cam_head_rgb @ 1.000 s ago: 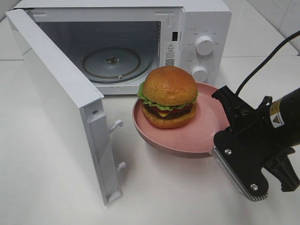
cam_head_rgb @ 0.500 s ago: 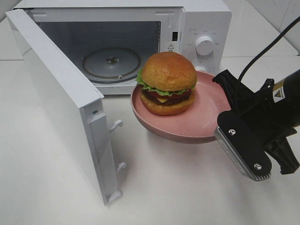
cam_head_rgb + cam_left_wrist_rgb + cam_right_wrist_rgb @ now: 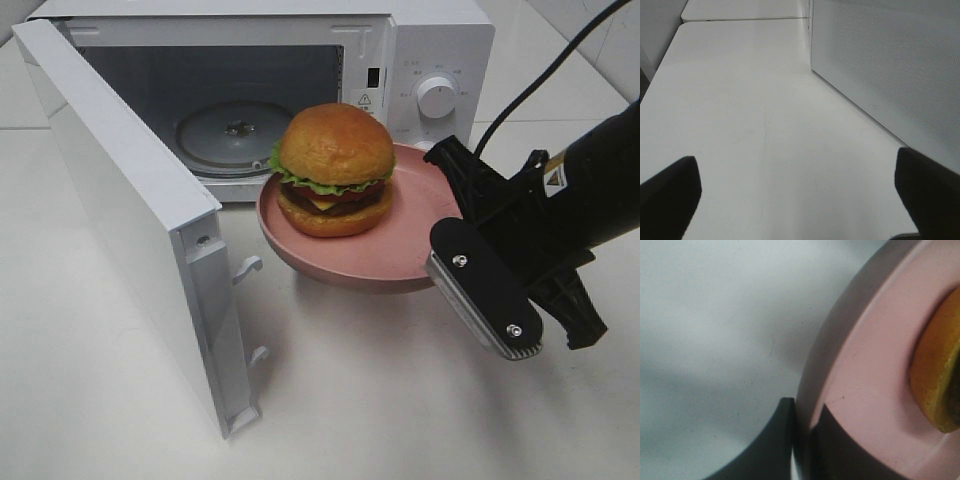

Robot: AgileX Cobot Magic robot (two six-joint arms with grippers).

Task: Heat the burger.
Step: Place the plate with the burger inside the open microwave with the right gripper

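The burger (image 3: 333, 168), with a golden domed bun, green lettuce and a dark patty, sits on a round pink plate (image 3: 400, 255). My right gripper (image 3: 447, 225) is shut on the plate's right rim and holds it above the table, just in front of the open microwave (image 3: 430, 60). The right wrist view shows the pink plate rim (image 3: 875, 365) clamped between the gripper's dark fingers (image 3: 775, 440), with the bun's edge (image 3: 937, 380) beside them. My left gripper (image 3: 800, 200) is open and empty over bare table; it is out of the exterior view.
The microwave door (image 3: 120, 200) swings wide open to the left, its latch hooks pointing toward the plate. A glass turntable (image 3: 237, 130) lies inside the cavity. The microwave's perforated side wall (image 3: 890, 65) is close to the left gripper. The table (image 3: 380, 400) is white.
My right gripper has carried the plate and burger up and to the left, closer to the microwave opening. The door has not moved.
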